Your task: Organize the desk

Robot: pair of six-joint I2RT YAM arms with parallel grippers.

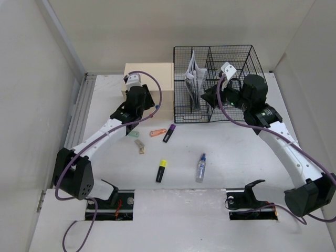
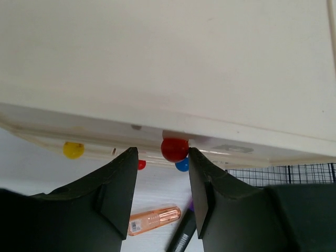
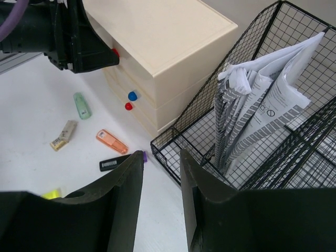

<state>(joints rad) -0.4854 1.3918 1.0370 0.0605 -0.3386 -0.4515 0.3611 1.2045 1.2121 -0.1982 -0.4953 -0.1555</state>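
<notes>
Left gripper point(image 2: 163, 153) spread around red knob point(image 2: 174, 149) (drawer box point(image 2: 157, 63)) — right gripper point(image 3: 160, 155) slightly parted above desk point(image 3: 31, 100).

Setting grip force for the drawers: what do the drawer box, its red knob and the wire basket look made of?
Drawer box: beige, matte, smooth flat panels; painted wood or laminate, unclear which. Red knob: glossy highlight, likely plastic or lacquered wood. Wire basket: thin black grid, probably coated metal wire.
</notes>
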